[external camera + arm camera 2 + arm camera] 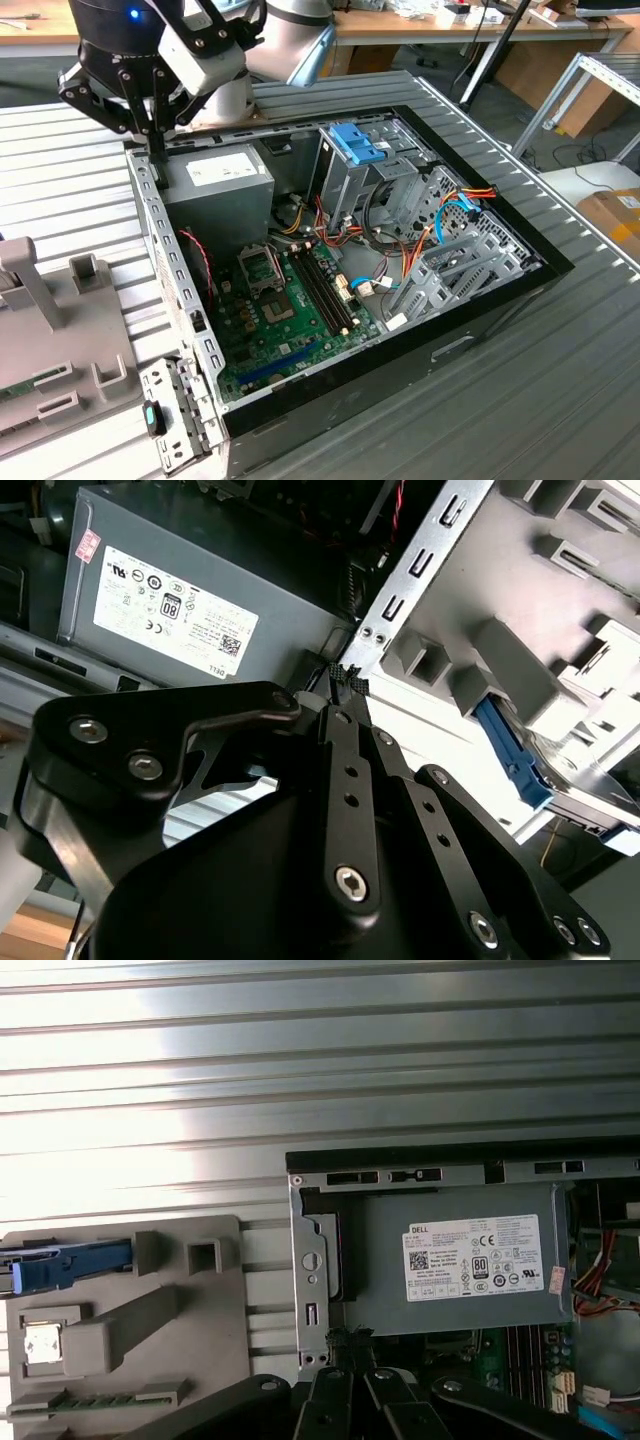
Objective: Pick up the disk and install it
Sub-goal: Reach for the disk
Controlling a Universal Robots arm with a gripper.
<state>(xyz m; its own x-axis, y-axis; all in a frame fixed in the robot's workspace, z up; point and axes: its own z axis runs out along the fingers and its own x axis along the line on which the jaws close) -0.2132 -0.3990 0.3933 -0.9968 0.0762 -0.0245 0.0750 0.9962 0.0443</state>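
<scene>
Jaws pressed together and empty, the gripper hovers over a corner of the computer case; the disk lies in a grey holder.

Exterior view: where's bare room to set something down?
Free: ribbed table on the exterior view's right of the case, and the narrow strip between case and grey fixture. Crowded: inside the case, cables around the drive cage.

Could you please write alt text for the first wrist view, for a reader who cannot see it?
The gripper, fingers closed and empty, hangs at the edge of an open computer case beside its power supply. The disk, with its blue rail, lies apart in a grey holder on the ribbed metal table.
</scene>
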